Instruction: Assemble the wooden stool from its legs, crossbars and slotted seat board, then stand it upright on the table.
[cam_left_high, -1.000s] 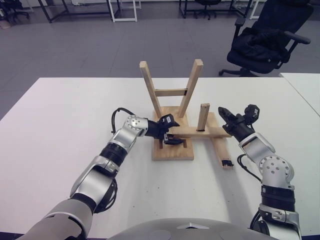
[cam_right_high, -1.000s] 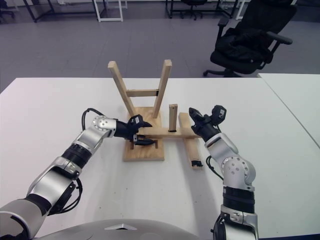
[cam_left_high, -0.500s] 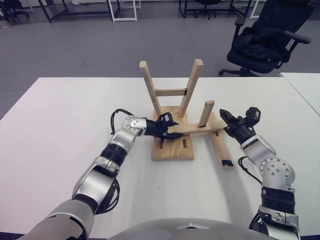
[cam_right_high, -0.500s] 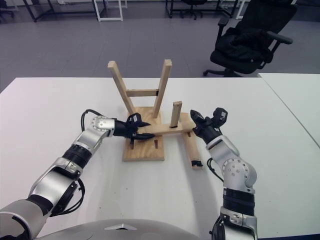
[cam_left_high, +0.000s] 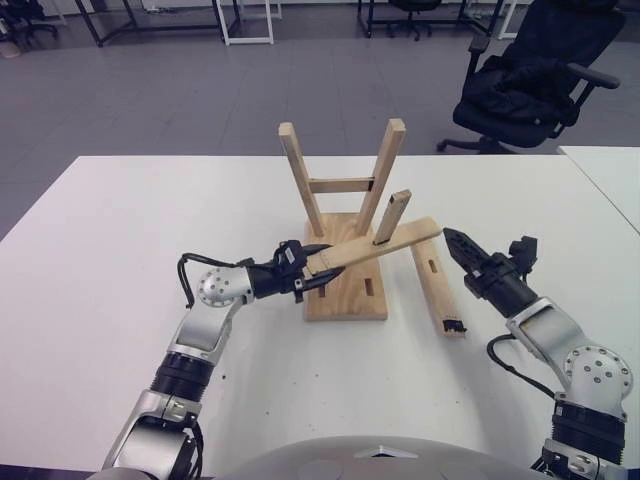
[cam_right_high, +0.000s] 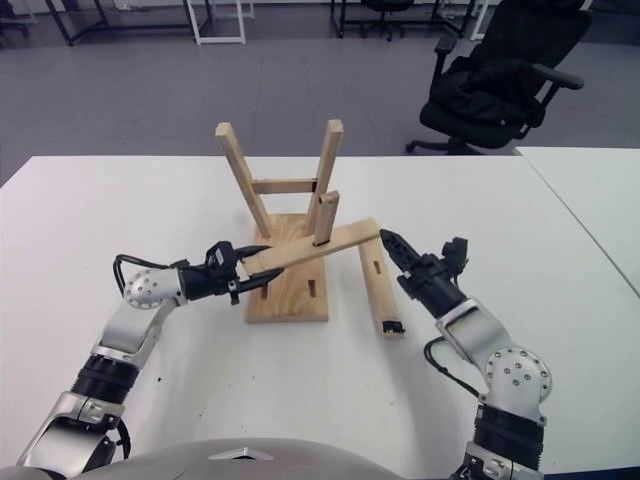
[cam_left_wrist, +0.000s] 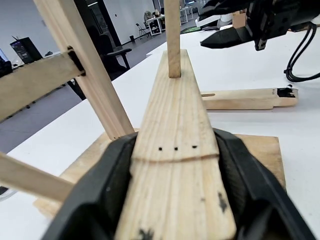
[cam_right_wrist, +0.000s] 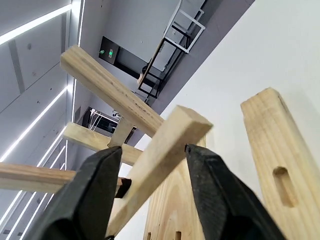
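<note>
Stool (cam_left_high: 345, 230), half built and upside down, sits at the middle of the table (cam_left_high: 120, 250). Its board (cam_left_high: 345, 300) lies flat. Two legs (cam_left_high: 300, 180) rise from the board's 12 o'clock edge, splaying apart and tied by a crossbar (cam_left_high: 340, 185). All the wood is pale, bare and square-cut, and the board's near half shows small open slots (cam_left_high: 368, 287).

The left gripper (cam_left_high: 308, 268) is clamped on the near end of a third leg (cam_left_high: 375, 248), its fingers (cam_left_wrist: 107, 175) pressed against both sides of the wood. This leg hangs clear of the board and slants up toward 2 o'clock. A short crossbar (cam_left_high: 391, 215) is plugged into it and stands up just beside the fixed leg on the 3 o'clock side. Gripping one end probably leaves the far end free to be steered while the piece is turned toward its slot.

The right gripper (cam_left_high: 455, 243) has its fingers spread and sits at 3 o'clock of the raised leg's tip, just beside it. From its wrist, that tip shows in the gap between the fingers; whether they touch it I cannot tell. It looks placed to take the far end and share the load.

A fourth leg (cam_left_high: 435, 290) lies flat on the table at the board's 3 o'clock, slot up, likely parked within reach.
</note>
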